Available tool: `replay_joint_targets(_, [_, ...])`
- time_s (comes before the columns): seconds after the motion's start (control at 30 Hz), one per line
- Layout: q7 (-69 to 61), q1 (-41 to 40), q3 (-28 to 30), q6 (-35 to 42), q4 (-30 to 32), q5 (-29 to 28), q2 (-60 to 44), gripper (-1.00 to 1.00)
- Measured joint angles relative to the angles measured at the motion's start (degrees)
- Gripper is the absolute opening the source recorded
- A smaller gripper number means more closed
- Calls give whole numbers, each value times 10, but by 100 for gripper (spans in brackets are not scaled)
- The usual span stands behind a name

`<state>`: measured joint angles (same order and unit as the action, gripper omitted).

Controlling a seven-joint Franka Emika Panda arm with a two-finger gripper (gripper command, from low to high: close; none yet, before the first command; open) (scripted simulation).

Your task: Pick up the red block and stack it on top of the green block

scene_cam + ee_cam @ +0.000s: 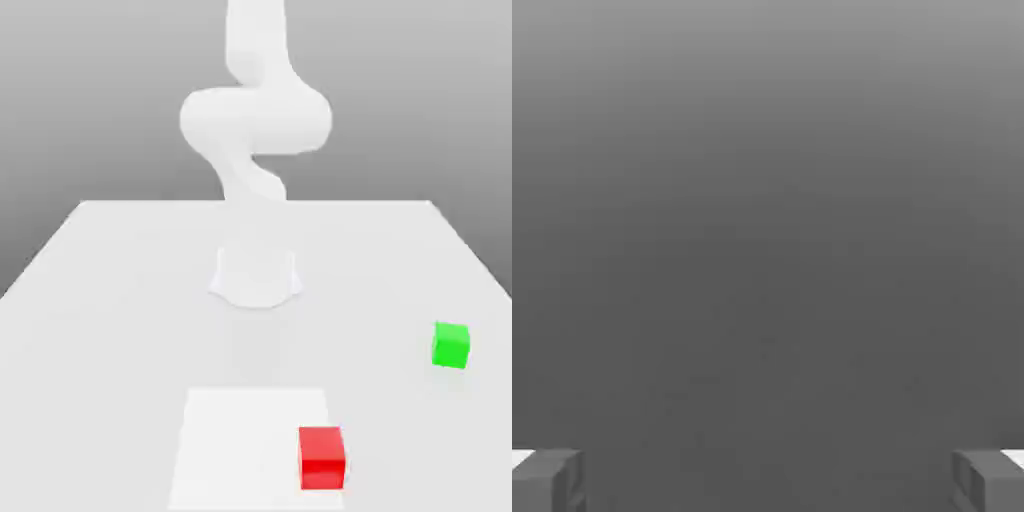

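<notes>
One red block, one green block

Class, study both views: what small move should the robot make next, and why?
Probably the arm should carry its open gripper towards a spot above the red block, keeping the fingers apart. The red block sits on the pale square's edge, not yet on the green block, and nothing is between the fingers.

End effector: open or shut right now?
Open: in the hand view the end effector's two fingers stand wide apart, nothing between them.
</notes>
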<state>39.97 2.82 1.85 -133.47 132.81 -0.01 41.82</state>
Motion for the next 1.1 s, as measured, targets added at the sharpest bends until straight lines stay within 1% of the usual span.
replay_joint_targets(0.33, [-248,102,70,-69,41,14,-162,0])
replay_joint_targets(0.6, [-454,161,106,-122,74,42,-290,0])
replay_joint_targets(0.83, [-632,188,107,-168,102,62,-403,0])
replay_joint_targets(1.03, [-763,187,94,-210,127,50,-496,0])
replay_joint_targets(1.1, [-788,183,86,-235,127,55,-532,0])
